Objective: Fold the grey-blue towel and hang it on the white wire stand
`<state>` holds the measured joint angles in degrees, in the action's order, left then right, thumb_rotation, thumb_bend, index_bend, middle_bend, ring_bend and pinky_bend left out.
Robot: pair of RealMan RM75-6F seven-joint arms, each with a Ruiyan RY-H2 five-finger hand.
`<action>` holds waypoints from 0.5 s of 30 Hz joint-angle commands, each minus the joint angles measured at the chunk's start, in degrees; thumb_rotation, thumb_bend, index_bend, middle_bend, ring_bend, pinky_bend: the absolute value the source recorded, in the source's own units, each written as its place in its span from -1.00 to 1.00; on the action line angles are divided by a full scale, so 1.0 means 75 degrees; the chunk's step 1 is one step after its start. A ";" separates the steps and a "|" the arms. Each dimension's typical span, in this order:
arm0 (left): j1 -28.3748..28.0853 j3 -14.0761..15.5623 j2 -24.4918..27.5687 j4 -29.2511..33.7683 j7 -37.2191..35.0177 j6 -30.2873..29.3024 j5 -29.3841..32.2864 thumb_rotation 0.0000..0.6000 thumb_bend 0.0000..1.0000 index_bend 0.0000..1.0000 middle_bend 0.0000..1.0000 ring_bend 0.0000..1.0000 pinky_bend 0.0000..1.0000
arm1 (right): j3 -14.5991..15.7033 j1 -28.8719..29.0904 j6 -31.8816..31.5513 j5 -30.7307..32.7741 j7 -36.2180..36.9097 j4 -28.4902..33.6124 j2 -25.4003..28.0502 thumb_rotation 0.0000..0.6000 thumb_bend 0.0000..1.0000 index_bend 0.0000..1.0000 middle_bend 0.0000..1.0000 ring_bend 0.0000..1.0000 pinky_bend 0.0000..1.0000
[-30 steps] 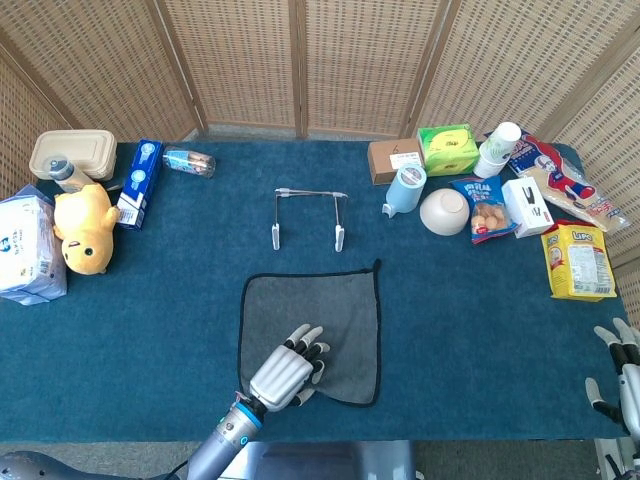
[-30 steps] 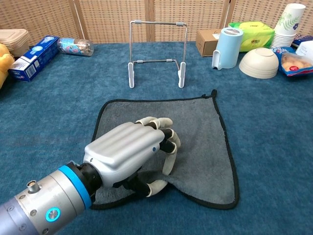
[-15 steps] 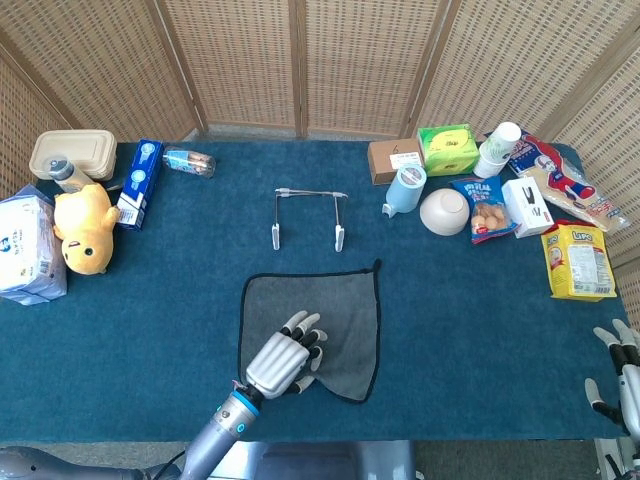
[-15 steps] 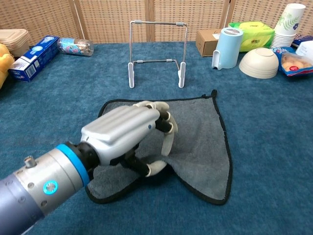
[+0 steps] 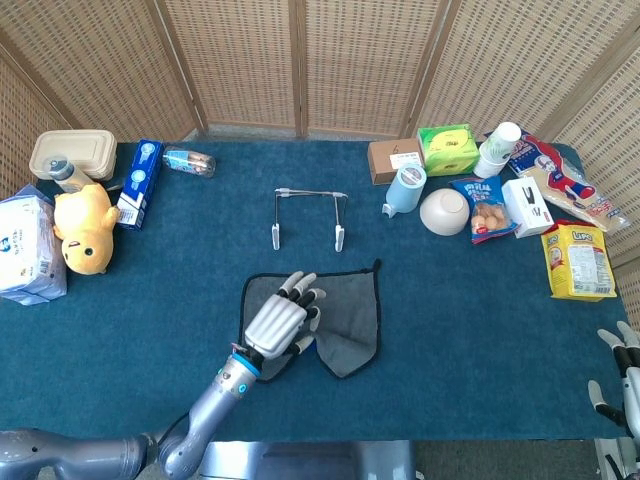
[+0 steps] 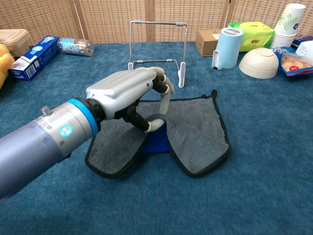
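Since a second ago the left hand [image 6: 129,90] has risen off the table and travelled toward the white wire stand [image 6: 156,51], dragging the near edge of the grey-blue towel [image 6: 195,129] up with it; the cloth, flat before, is now peaking in the middle.

Left hand is pinching the near hem between thumb and fingertips, other fingers loosely curled; the head view shows the same hand [image 5: 280,322] over the towel's left half. Towel is lying on the blue table cover [image 5: 470,330] just in front of the stand, far edge still down, two lobes sagging either side of the pinch. Right hand [image 5: 622,385] is idling at the table's right edge, fingers apart, holding nothing.

Step in hand, as I judge it: first fold, near edge over to far edge.

Notes for doing it well:
- Single mid-hem pinch is letting the corners droop, so the fold risks landing skewed.
- Carry the hem low and straight toward the far black-trimmed edge, keeping the far edge pinned by its own weight.
- Release only once edges are aligning; then flatten the crease before lifting toward the stand.
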<state>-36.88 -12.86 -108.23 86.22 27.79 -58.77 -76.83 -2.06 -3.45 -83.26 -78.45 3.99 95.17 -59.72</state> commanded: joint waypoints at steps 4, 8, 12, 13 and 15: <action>-0.0424 -0.0296 -0.0086 -0.0729 -0.0200 0.0243 0.0109 1.00 -0.06 0.29 -0.53 -0.97 -0.99 | 0.0018 -0.0021 -0.0002 0.0004 -0.0033 0.0026 -0.0003 1.00 -0.22 -0.69 -0.94 -1.00 -1.00; -0.0641 -0.0394 -0.0240 -0.1223 -0.0463 0.0339 0.0130 1.00 -0.10 0.27 -0.55 -0.99 -1.00 | 0.0020 -0.0033 -0.0008 0.0013 -0.0061 0.0045 0.0000 1.00 -0.22 -0.69 -0.94 -1.00 -1.00; -0.0841 -0.0427 -0.0423 -0.1700 -0.0723 0.0373 0.0069 1.00 -0.14 0.27 -0.56 -1.00 -1.00 | 0.0029 -0.0057 -0.0008 0.0045 -0.0073 0.0050 0.0003 1.00 -0.22 -0.70 -0.94 -1.00 -1.00; -0.0900 -0.0434 -0.0470 -0.1830 -0.0780 0.0393 0.0062 1.00 -0.14 0.27 -0.57 -1.00 -1.00 | 0.0031 -0.0064 -0.0005 0.0055 -0.0067 0.0049 0.0007 1.00 -0.22 -0.70 -0.94 -1.00 -1.00; -0.0997 -0.0443 -0.0540 -0.2030 -0.0850 0.0433 0.0056 1.00 -0.15 0.27 -0.57 -1.00 -1.00 | 0.0032 -0.0077 -0.0009 0.0070 -0.0058 0.0044 0.0013 1.00 -0.22 -0.69 -0.94 -1.00 -1.00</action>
<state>-43.53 -16.00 -111.59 72.19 22.18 -55.89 -76.28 -1.82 -4.02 -83.31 -77.93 3.55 95.51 -59.63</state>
